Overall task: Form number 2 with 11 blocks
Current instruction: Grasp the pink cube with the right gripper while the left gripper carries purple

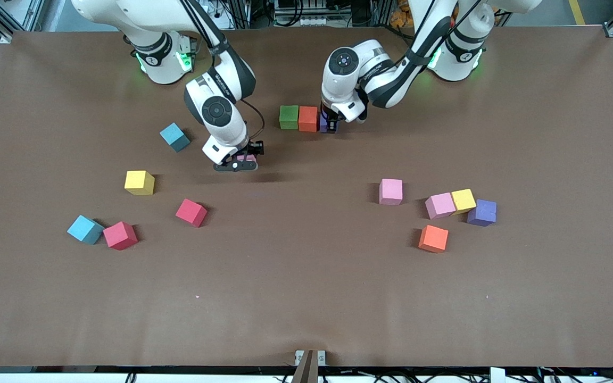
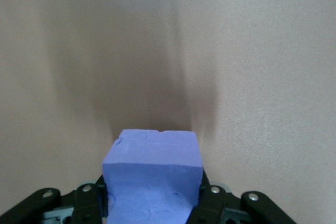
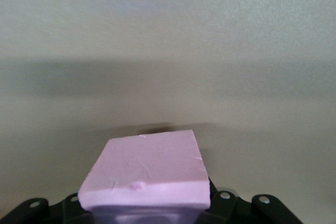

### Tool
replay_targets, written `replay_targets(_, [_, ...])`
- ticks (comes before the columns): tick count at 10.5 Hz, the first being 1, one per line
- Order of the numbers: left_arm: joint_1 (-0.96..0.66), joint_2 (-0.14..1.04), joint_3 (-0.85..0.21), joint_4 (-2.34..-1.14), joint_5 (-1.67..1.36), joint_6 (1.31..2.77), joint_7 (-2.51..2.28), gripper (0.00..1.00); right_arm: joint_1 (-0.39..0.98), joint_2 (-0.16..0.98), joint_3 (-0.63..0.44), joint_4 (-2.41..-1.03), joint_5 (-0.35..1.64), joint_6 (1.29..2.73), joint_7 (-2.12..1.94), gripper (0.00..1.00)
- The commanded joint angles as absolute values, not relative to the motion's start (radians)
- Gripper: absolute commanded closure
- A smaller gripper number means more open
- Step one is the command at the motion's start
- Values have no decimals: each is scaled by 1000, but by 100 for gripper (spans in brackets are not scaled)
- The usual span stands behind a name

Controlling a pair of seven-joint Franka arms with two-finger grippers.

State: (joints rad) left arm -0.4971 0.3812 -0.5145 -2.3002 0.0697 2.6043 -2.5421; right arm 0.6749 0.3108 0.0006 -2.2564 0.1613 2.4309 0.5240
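A green block and an orange block sit side by side in a row near the arms' bases. My left gripper is shut on a purple block, down at the orange block's free end, in line with that row. My right gripper is shut on a pink block, low over bare table nearer the front camera than the row. Both wrist views show each block filling the gap between the fingers.
Toward the left arm's end lie two pink blocks, a yellow, a second purple and an orange. Toward the right arm's end lie a yellow, two reds and two light-blue cubes.
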Motion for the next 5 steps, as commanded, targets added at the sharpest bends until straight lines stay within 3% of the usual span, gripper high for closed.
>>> replay_targets(1, [-505,402,-508,-2273,106,2611,-2582,100,676,290,6,-2209,222,2370,537,55])
replay_targets(5, [-514,411,-508,-2267,107,2611,-2589,100,676,304,5,-2189,271,2381,538,55])
